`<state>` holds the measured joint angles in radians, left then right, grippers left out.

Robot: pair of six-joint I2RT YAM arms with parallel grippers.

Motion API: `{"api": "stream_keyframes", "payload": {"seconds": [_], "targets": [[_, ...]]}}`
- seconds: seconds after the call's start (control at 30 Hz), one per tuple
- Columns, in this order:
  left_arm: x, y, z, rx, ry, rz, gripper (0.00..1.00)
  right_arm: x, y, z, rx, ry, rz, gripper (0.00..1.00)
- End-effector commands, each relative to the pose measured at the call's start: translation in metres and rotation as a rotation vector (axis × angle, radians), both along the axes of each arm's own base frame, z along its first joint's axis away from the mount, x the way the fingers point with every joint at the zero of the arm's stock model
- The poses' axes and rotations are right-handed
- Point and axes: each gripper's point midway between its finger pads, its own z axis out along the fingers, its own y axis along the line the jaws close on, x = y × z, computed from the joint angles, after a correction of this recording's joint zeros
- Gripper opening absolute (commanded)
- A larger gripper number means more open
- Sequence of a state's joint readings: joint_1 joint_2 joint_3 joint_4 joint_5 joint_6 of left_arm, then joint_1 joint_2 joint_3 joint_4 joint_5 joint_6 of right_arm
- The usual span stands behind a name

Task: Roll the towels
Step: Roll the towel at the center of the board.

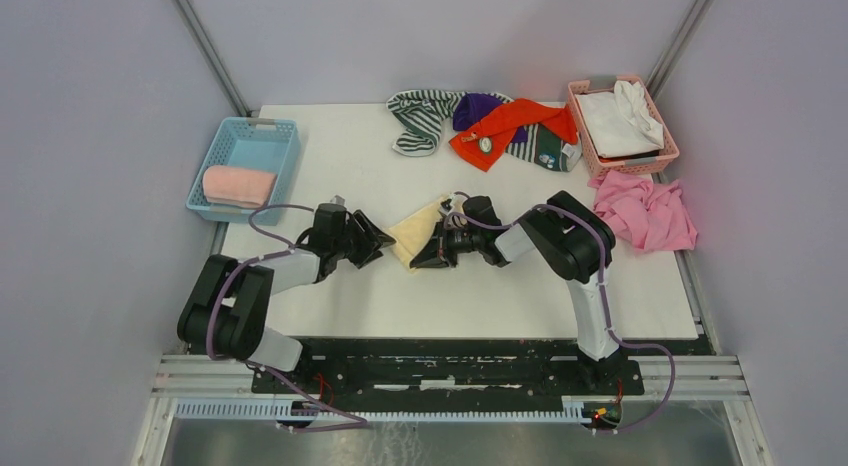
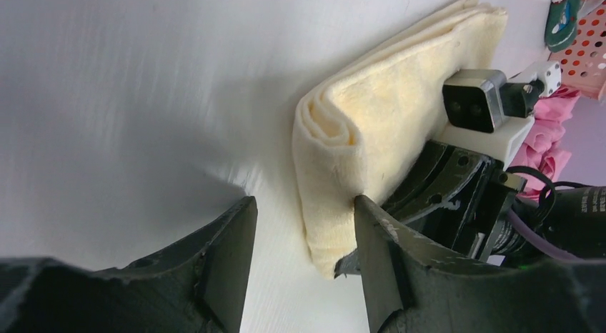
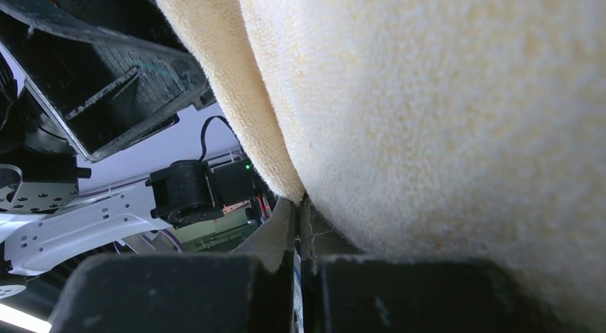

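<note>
Rolling of the pale yellow towel (image 1: 413, 233) is in hand: it lies mid-way across the table (image 1: 340, 161) as a loose, flattened roll between both grippers. The next move probably calls for tightening the roll without letting its layers spring open. The left gripper (image 2: 304, 204) has its jaws apart, straddling the roll's end, one finger touching cloth. The right gripper (image 3: 299, 204) has its jaws together, tips against the towel; whether a layer is pinched cannot be told.

There were two baskets, a blue basket (image 1: 262, 127) and a pink basket (image 1: 632, 166), one yellow towel (image 1: 412, 233), one rolled pink towel (image 1: 238, 185) and one crumpled pink towel (image 1: 645, 211).
</note>
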<state>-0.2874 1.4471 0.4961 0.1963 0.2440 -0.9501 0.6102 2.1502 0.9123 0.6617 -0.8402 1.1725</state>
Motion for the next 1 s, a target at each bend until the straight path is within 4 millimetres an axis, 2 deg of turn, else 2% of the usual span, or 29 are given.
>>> {"api": "stream_keyframes", "payload": {"seconds": [0.0,0.23,0.43,0.53,0.63,0.73,0.87,0.97], "targets": [[0.019,-0.004,0.001,0.019,-0.053,-0.038,0.57,-0.004,-0.004,-0.013,-0.015,0.073,0.002,0.01],[0.019,0.01,-0.034,0.129,0.082,-0.005,0.38,-0.001,-0.003,0.002,0.0,0.039,0.009,0.05],[0.003,0.018,-0.066,0.203,0.208,0.002,0.32,-0.003,-0.016,0.008,-0.159,-0.088,0.063,0.2],[-0.005,0.018,-0.076,0.234,0.241,-0.008,0.3,-0.004,-0.031,0.014,-0.291,-0.204,0.102,0.28],[-0.011,0.016,-0.084,0.257,0.263,-0.016,0.29,0.001,-0.045,0.031,-0.407,-0.345,0.136,0.36],[-0.015,0.015,-0.088,0.261,0.28,-0.015,0.28,0.007,-0.056,0.044,-0.569,-0.54,0.167,0.39],[-0.015,0.014,-0.087,0.268,0.275,-0.017,0.28,0.009,-0.047,0.06,-0.712,-0.747,0.201,0.38],[-0.014,0.012,-0.084,0.277,0.268,-0.021,0.28,0.013,-0.032,0.072,-0.792,-0.894,0.212,0.36]]}}
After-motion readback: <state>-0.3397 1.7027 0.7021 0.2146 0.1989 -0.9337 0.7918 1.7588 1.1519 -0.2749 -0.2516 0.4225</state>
